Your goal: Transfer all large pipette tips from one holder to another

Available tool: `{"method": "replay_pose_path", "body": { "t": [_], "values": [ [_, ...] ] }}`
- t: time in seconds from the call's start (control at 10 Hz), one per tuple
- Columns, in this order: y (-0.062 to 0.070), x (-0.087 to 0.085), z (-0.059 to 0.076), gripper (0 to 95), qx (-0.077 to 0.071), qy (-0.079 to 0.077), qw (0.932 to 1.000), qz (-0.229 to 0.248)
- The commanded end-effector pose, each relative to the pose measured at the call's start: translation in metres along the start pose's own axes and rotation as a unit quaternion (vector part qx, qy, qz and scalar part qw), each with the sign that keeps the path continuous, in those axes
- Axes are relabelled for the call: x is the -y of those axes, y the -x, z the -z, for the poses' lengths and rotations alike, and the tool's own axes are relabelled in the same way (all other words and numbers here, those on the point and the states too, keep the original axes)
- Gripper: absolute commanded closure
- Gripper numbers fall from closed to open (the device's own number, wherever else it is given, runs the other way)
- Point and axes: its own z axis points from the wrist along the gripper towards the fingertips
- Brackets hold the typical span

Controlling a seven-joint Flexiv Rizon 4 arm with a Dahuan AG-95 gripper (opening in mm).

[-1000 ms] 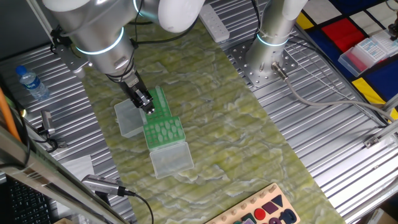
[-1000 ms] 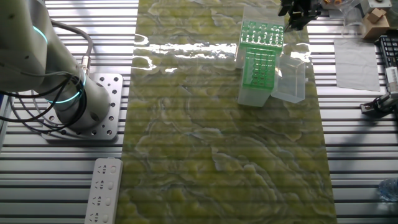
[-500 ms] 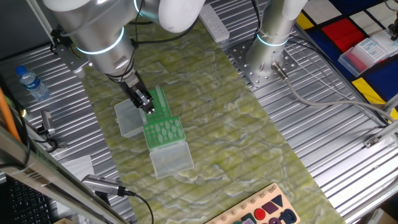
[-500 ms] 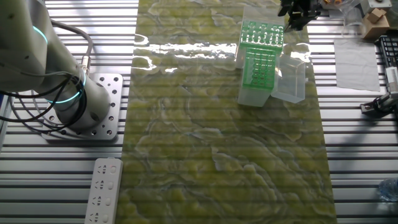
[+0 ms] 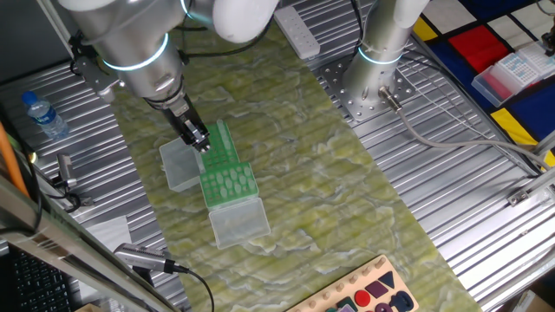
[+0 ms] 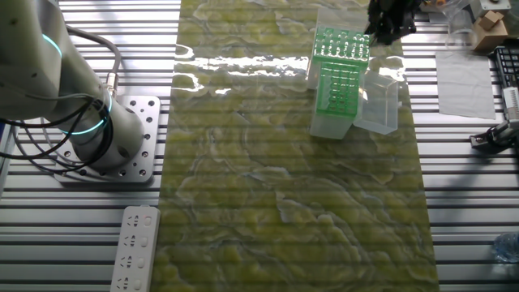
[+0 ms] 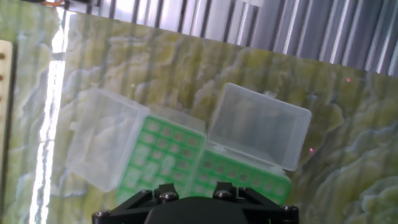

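Hanging over the far end of the two green racks, the gripper [image 5: 200, 140] sits just above the rack's edge in one fixed view, and in the other fixed view it shows as a dark shape [image 6: 388, 20] at the top of the frame, beside the upper rack; its fingers are partly open, and the hand view shows them at the bottom edge. Both racks lie end to end on the green marbled mat [image 5: 295, 165], each with a clear hinged lid thrown open to the side. The large pipette tips [image 5: 229, 183] appear as rows of pale round dots in the nearer rack in one fixed view. In the hand view the left rack [image 7: 163, 158] and the right rack [image 7: 239, 179] touch along one side, with their clear lids [image 7: 258, 124] lying flat on the mat. A water bottle [image 5: 42, 116] stands on the ribbed metal table [image 5: 451, 199], well apart from the racks.
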Motion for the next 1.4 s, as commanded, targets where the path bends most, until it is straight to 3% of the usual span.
{"method": "replay_pose_path", "body": {
  "t": [0.1, 0.4, 0.5, 1.0, 1.4],
  "values": [
    [0.011, -0.014, -0.018, 95.0, 0.000, 0.000, 0.9990, -0.044],
    [0.016, -0.030, -0.044, 95.0, 0.008, -0.001, 0.9978, -0.066],
    [0.015, -0.033, -0.051, 76.0, 0.012, -0.001, 0.9977, -0.067],
    [0.014, -0.031, -0.068, 76.0, 0.025, -0.003, 0.9977, -0.064],
    [0.012, -0.033, -0.073, 76.0, 0.029, -0.004, 0.9973, -0.068]
  ]
}}
